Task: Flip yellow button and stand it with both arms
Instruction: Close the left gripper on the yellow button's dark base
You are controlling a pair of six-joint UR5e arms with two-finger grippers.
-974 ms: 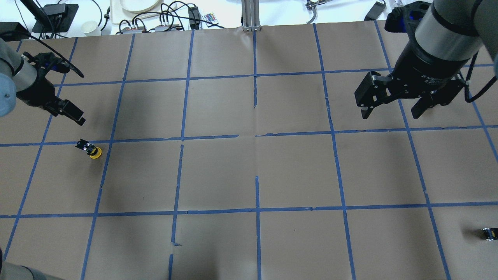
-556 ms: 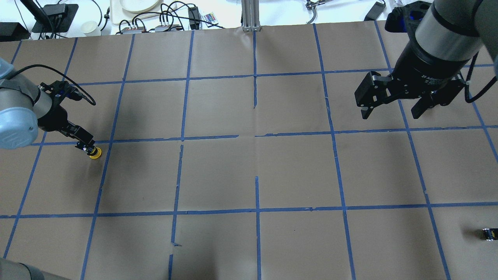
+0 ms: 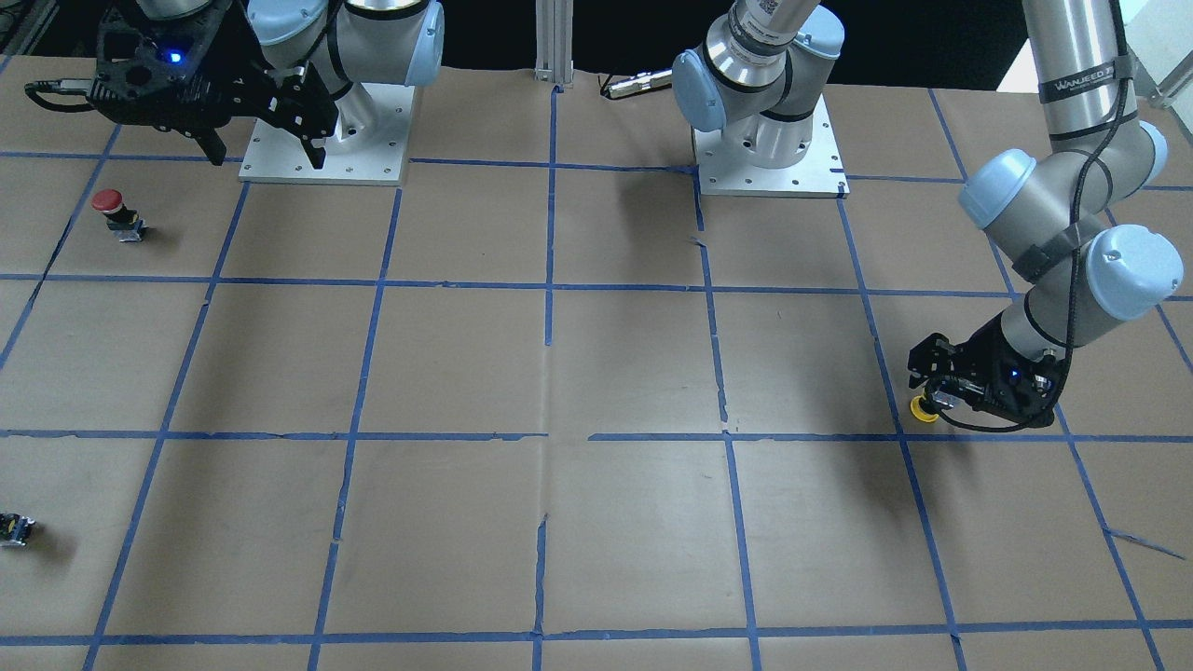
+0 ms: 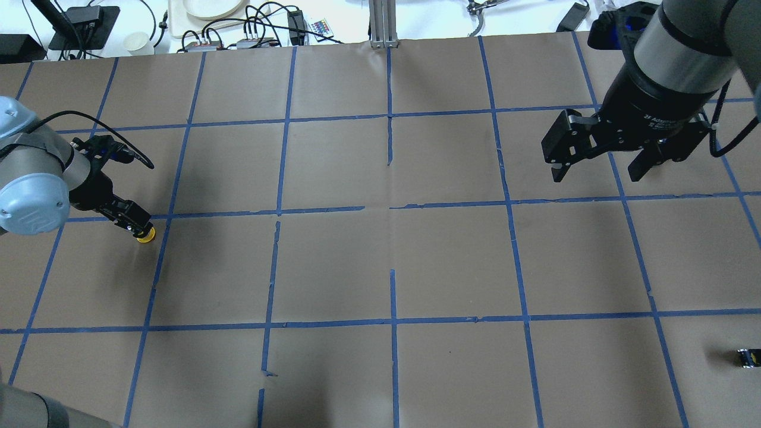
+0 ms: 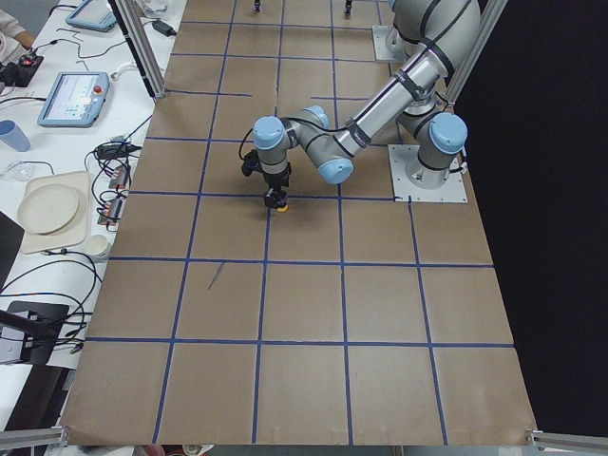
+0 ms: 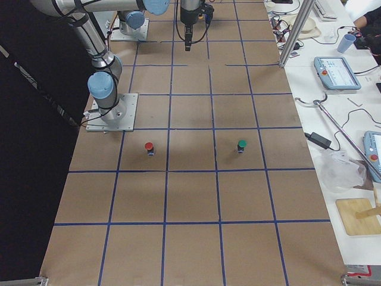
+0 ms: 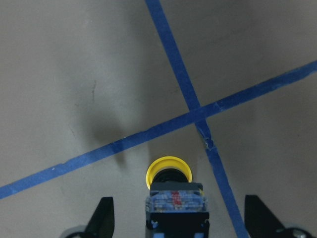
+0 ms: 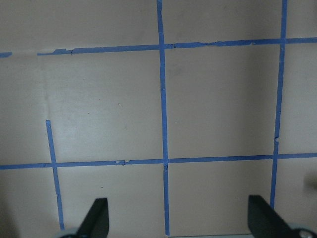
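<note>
Left wrist-mounted view: the left gripper (image 7: 181, 218) is low over the brown table (image 7: 74, 74), fingers (image 7: 104, 215) spread wide either side of the yellow button (image 7: 169, 171), neither pad touching it; the button lies on its side, cap pointing away from the wrist, contact block between the fingers, just beside a crossing of blue tape (image 7: 198, 116); from overhead, the left arm (image 4: 35, 178) is folded down at the table's left edge, wrist slanting toward the paper, claw tip at the cap; the right gripper (image 4: 597, 172) hangs high at the far right, pointing down, fingers apart, holding nothing, well apart from the button.
</note>
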